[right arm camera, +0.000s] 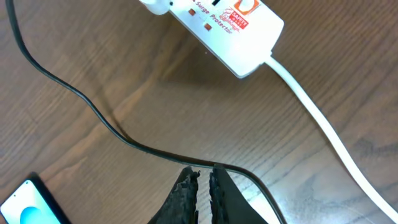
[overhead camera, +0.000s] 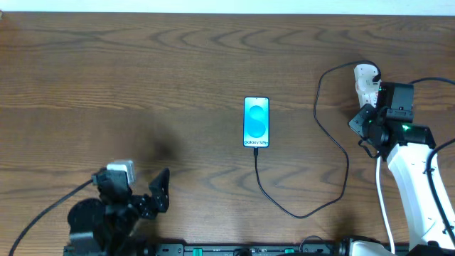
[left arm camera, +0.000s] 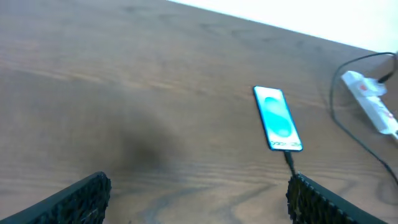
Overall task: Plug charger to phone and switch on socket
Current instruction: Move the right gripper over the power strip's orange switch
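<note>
The phone (overhead camera: 257, 122) lies screen up at the table's middle, its cyan screen lit. The black charger cable (overhead camera: 346, 171) has its plug tip in the phone's lower end and loops right and up to the white socket (overhead camera: 365, 80) at the back right. My right gripper (overhead camera: 360, 124) is shut and empty just in front of the socket. In the right wrist view its tips (right arm camera: 203, 172) sit over the cable (right arm camera: 93, 112), with the socket (right arm camera: 230, 31) ahead and the phone's corner (right arm camera: 31, 205) at lower left. My left gripper (overhead camera: 138, 192) is open and empty at the front left.
The socket's white cord (right arm camera: 323, 130) runs toward the front right beside my right arm. The left wrist view shows the phone (left arm camera: 277, 118), the cable (left arm camera: 333, 106) and the socket (left arm camera: 370, 99) far ahead of the open fingers (left arm camera: 199, 205).
</note>
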Controlling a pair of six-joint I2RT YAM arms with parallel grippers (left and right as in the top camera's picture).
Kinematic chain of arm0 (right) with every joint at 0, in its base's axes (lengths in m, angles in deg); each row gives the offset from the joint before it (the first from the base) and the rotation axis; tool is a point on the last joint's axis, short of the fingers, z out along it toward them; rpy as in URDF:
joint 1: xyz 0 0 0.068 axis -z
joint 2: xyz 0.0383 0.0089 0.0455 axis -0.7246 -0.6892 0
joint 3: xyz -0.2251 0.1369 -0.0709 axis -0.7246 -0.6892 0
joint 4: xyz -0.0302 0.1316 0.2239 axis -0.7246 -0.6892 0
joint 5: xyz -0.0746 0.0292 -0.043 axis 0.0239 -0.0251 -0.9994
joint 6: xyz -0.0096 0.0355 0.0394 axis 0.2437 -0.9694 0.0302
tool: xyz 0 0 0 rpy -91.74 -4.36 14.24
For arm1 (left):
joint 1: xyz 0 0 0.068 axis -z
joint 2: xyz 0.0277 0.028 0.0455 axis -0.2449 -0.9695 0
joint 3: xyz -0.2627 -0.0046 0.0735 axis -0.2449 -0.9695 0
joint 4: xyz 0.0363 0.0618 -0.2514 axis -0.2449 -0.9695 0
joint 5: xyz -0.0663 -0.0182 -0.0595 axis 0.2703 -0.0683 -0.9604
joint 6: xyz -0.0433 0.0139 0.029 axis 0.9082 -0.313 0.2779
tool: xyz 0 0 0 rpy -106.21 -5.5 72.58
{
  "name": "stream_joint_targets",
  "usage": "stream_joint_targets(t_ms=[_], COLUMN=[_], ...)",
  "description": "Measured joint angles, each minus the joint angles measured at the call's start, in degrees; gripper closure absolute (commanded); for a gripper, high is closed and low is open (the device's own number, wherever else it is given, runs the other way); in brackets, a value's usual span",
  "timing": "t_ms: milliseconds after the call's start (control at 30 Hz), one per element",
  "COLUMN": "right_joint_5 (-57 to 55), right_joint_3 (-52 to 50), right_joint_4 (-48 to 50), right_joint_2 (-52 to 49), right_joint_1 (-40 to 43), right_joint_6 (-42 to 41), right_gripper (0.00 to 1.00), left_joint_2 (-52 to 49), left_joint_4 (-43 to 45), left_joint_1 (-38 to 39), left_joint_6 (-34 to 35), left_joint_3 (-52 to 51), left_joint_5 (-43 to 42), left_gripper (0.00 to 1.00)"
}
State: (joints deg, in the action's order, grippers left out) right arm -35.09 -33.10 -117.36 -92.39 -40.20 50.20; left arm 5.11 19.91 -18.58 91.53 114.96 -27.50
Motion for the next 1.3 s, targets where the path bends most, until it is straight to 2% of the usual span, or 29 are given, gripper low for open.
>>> stream_joint_targets(t_ms=[167,300,433,700,967,1167,1300], right_joint_5=[0.09,0.11,0.31,2.14,4.61,4.85,5.01], right_joint_3=[0.0,0.0,0.0,0.94,7.41,18.03,27.47], right_joint_4=[0.11,0.11,-0.2,-4.42,-8.68,-15.93,-19.91], right_joint_2=[0.0,0.0,0.0,0.0,-0.11,-8.5,-18.69], right_joint_1=[0.0,0.07,1.03,6.23,11.85,13.79,14.4], right_joint_6=[0.0,-0.02,-0.04,-0.02,-0.02,-0.02,-0.02], right_gripper=[0.94,0.99,0.99,0.99,0.99,0.99,0.99], left_joint_2=[2.95,2.95,2.95,2.95,2.95,2.97,2.97], left_joint_4=[-0.17,-0.26,-0.26,-0.26,-0.26,-0.28,-0.24], left_joint_1=[4.26,4.52,4.52,4.52,4.52,4.52,4.52], left_joint_6=[0.0,0.0,0.0,0.0,0.0,0.0,-0.02], left_joint_3=[0.0,0.0,0.0,0.0,0.0,0.0,0.0], left_joint_5=[0.02,0.02,0.02,0.02,0.02,0.02,0.04], left_gripper=[0.1,0.09,0.09,0.09,0.1,0.09,0.09])
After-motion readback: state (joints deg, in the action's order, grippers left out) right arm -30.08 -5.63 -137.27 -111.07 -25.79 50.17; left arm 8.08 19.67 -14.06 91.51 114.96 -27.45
